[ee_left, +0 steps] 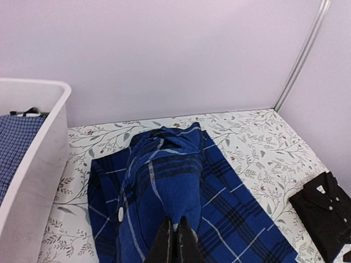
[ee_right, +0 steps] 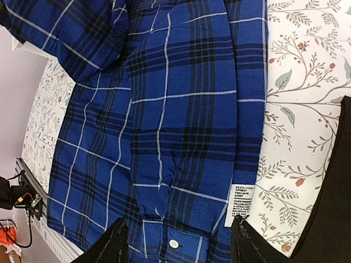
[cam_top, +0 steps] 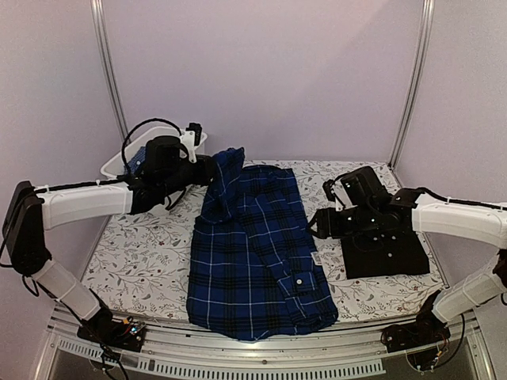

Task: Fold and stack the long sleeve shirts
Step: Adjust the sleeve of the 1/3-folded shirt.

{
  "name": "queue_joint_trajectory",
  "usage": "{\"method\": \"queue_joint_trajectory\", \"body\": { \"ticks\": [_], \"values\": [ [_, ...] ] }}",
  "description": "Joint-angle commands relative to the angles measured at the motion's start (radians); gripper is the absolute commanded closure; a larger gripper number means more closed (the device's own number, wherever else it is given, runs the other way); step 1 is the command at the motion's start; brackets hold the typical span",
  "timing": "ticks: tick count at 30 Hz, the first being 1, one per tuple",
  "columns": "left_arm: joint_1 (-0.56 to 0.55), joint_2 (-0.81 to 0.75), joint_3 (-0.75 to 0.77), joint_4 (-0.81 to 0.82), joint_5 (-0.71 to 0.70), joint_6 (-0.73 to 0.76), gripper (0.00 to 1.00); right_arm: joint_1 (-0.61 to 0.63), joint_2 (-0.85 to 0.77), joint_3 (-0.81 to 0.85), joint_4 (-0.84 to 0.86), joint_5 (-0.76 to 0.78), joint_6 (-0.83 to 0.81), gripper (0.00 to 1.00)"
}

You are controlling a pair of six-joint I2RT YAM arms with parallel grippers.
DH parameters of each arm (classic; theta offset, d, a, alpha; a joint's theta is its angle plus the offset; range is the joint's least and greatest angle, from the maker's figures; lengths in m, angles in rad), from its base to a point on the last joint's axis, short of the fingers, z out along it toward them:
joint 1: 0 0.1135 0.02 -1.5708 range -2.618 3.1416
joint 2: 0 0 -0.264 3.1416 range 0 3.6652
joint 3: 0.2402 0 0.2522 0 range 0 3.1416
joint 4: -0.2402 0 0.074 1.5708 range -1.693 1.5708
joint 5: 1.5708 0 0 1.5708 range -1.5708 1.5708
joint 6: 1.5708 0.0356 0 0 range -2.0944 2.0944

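Note:
The navy-and-blue plaid shirt (cam_top: 257,253) lies lengthwise down the middle of the table, its far left part pulled up in a peak. My left gripper (cam_top: 207,169) is shut on that raised cloth; in the left wrist view the fingertips (ee_left: 175,233) pinch a fold of the plaid shirt (ee_left: 170,181). The black shirt (cam_top: 386,255) lies folded at the right; a corner shows in the left wrist view (ee_left: 326,211). My right gripper (cam_top: 318,224) hovers open over the plaid shirt's right edge, near its white label (ee_right: 242,200), holding nothing.
A white bin (cam_top: 119,164) with a blue checked cloth (ee_left: 13,148) stands at the back left. The table has a floral cover (cam_top: 142,253). Metal frame posts (cam_top: 412,79) rise at the back corners. Walls close in behind and on both sides.

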Motion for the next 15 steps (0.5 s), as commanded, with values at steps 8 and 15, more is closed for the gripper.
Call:
{"method": "queue_joint_trajectory", "body": {
  "ticks": [8, 15],
  "values": [
    [-0.161, 0.214, 0.136, -0.078, 0.321, 0.107, 0.96, -0.022, 0.105, 0.081, 0.077, 0.005, -0.022, 0.38],
    [-0.185, 0.275, 0.145, -0.061, 0.317, 0.052, 0.42, -0.031, 0.167, 0.120, 0.126, -0.027, -0.015, 0.38]
  ]
}}
